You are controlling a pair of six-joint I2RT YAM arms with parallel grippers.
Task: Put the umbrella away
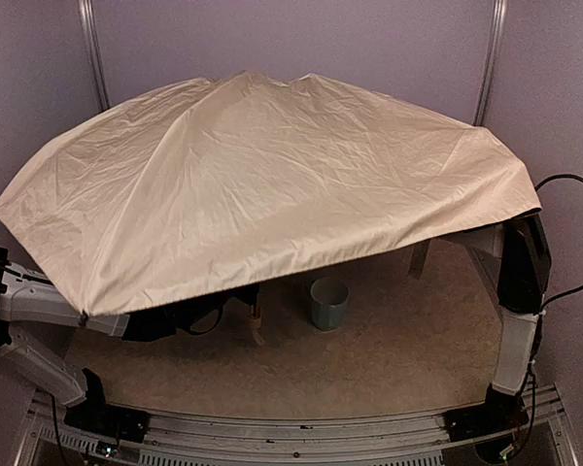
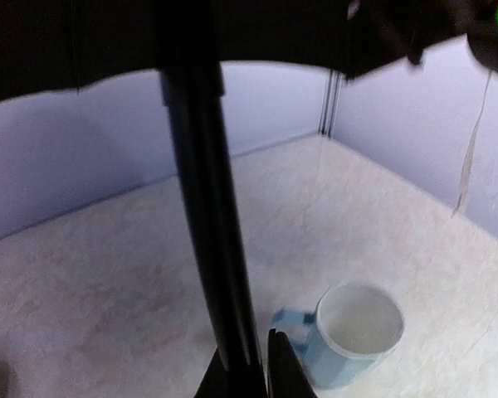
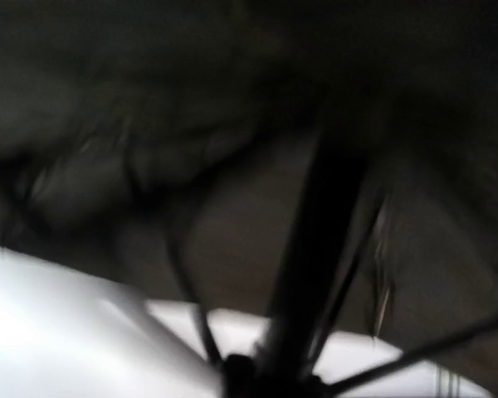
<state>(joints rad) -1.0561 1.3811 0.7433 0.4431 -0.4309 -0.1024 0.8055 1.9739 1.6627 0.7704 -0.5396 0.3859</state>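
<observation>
The umbrella [image 1: 272, 184] is open, and its cream-beige canopy spreads over most of the table in the top view. Its thin black shaft [image 2: 207, 207] runs up between the fingers of my left gripper [image 2: 261, 365], which is shut on it under the canopy's near left edge. A small beige handle end [image 1: 257, 325] hangs just below that grip. The right wrist view is blurred and shows the black lining, the shaft [image 3: 315, 249] and thin ribs close up. My right gripper is hidden under the canopy in the top view, and its fingers cannot be made out.
A light-blue mug [image 1: 328, 303] stands upright on the table under the canopy's front edge, just right of my left gripper [image 2: 357, 332]. A beige strap [image 2: 471, 149] dangles from the canopy rim. The right arm [image 1: 520, 282] rises at the right edge. Purple walls enclose the table.
</observation>
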